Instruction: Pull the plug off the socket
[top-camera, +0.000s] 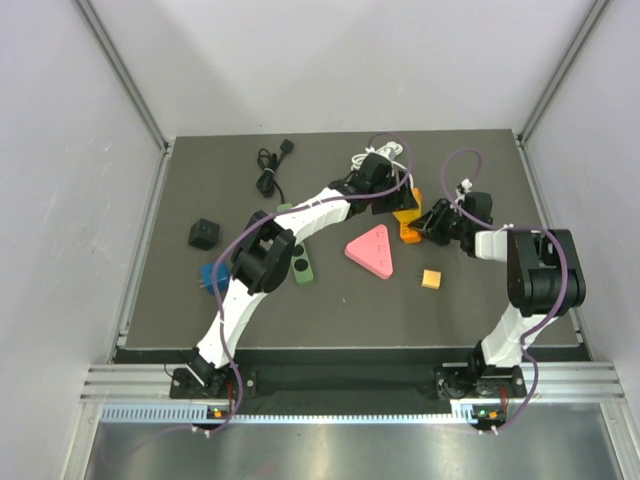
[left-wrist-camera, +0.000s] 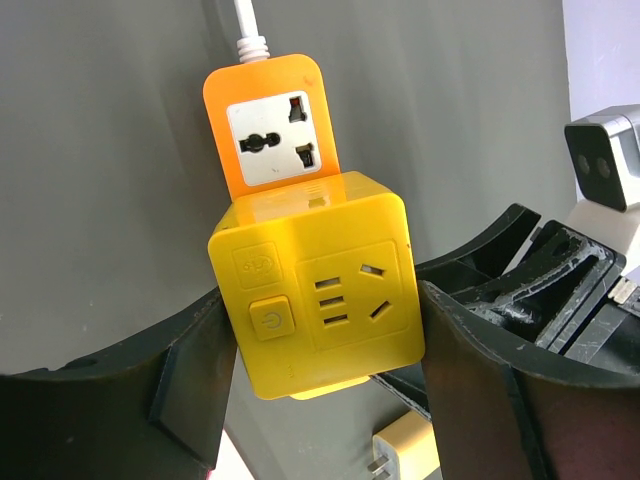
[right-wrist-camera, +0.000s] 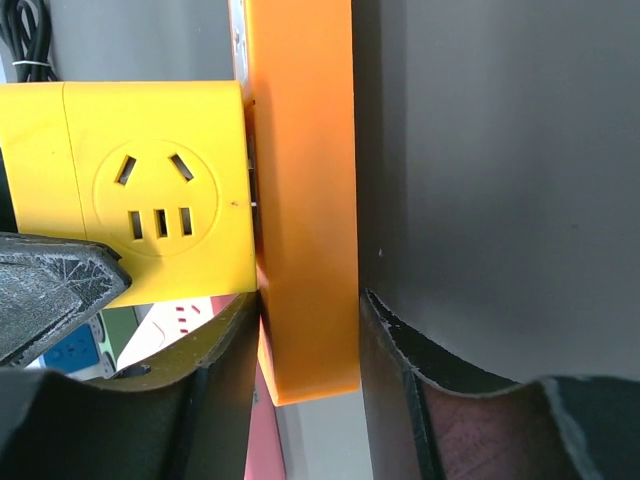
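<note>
Left gripper (left-wrist-camera: 320, 305) clamped on yellow cube plug (right-wrist-camera: 150, 190), seated in orange socket strip (right-wrist-camera: 305, 200) at far middle-right of table (top-camera: 160, 300) | right gripper (right-wrist-camera: 310, 300) pinching that strip's faces | advice: brace strip, draw plug straight off, no twisting, lest pins bind

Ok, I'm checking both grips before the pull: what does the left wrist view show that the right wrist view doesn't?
Left wrist only: the orange power strip face-on with its socket, its white cable, the power button on the yellow adapter, and the left gripper clamping that adapter from both sides. Right wrist only: the strip edge-on, clamped by the right gripper. Both: the adapter plugged into the strip.
</note>
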